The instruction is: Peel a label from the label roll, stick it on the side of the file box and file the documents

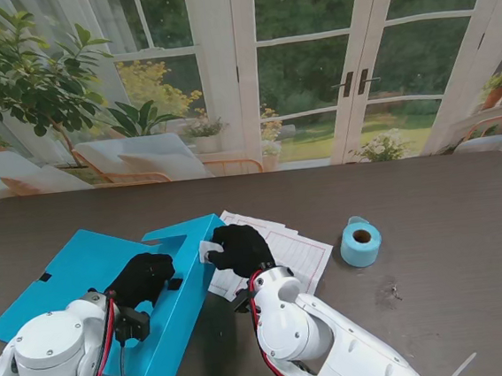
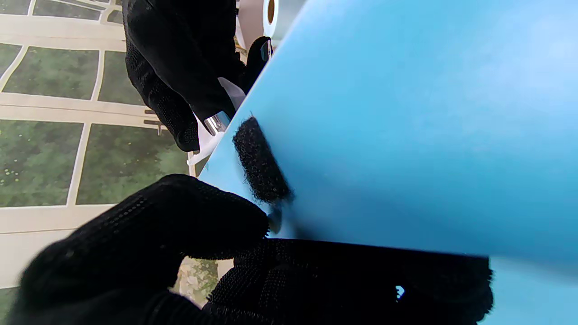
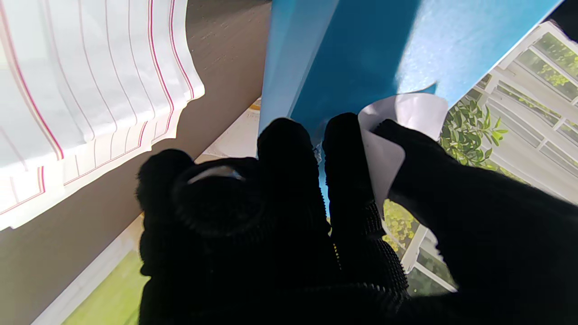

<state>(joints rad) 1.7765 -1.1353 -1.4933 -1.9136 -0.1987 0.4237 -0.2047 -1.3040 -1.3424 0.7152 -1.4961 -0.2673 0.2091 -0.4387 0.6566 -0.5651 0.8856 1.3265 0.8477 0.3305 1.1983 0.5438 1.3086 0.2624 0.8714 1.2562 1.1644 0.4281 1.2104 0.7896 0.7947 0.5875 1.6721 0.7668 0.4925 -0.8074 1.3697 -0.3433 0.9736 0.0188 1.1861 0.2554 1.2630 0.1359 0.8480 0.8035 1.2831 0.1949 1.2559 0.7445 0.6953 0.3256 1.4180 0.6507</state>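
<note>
Bright blue plastic makes up the file box (image 1: 82, 275), which is held open and raised over the dark wood-grain table (image 1: 447, 196), on my left side, with one side panel (image 1: 187, 238) standing up along its right edge. A small black hook-and-loop patch (image 2: 260, 162) is fixed near the edge of one blue panel; a second dark square (image 1: 175, 283) shows on the part beside the left hand (image 1: 140, 280).

The left hand, in a black knit glove, holds the box, with its thumb and fingers (image 2: 180, 225) closed on the edge of the blue panel just beside the patch.

The right hand (image 1: 239, 249), also gloved in black, sits at the raised side panel. It pinches a small white label (image 3: 397, 135) between thumb and fingers, and the label curls against the blue wall at its upper edge. The label's visible face is blank; no writing can be made out on it.

The documents (image 1: 284, 251) lie on the table just right of the box, partly under the right hand: a fanned stack of white sheets ruled with thin red and grey lines. Any text on them is too small to read.

The label roll (image 1: 360, 241), pale blue with a brown core, stands on the table to the right of the documents, apart from them.
</note>
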